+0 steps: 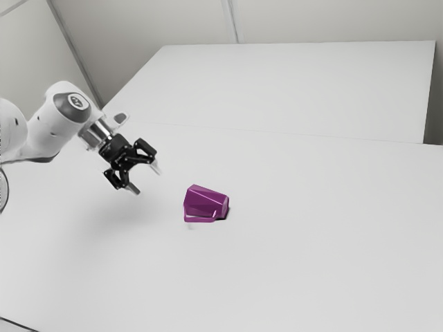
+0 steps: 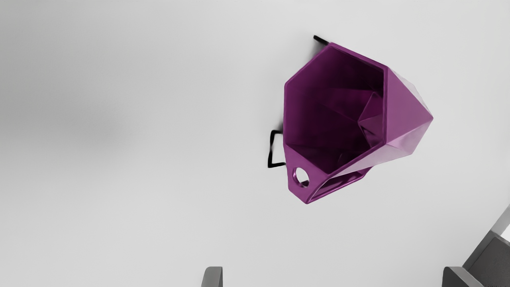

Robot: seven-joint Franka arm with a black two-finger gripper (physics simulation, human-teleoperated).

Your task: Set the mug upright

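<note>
Plainly, the mug (image 1: 206, 202) lies on its side, open mouth toward the arm

Around it spreads a pale worktop (image 1: 311, 242), crossed by a faint line well beyond the mug. Past the worktop's far edge stands a light wall (image 1: 166, 21) with a narrow upright strip (image 1: 232, 21) on it. At the near corner, on the exterior view's left, a thin dark line (image 1: 17, 324) shows. Close beside the mug's rim, the wrist view has a black bracket-shaped mark (image 2: 272, 139) and a short black stroke (image 2: 320, 39); what they are, I can't tell. Between the tool (image 1: 147, 180) and the mug there is a stretch of pale surface.

The mug's long axis runs mostly from the exterior view's left to its right, slanting a little toward that camera at the base end. The wide mouth points to the exterior view's left, the narrower base to its right. The handle (image 1: 201, 220) lies along the side nearest the exterior camera – the wrist view looks into the mouth and shows a round hole in the handle near the rim.

The tool is open, its fingers (image 2: 213, 278) spread wide with nothing between them – raised above the worktop and apart from the mug, off its mouth end
</note>
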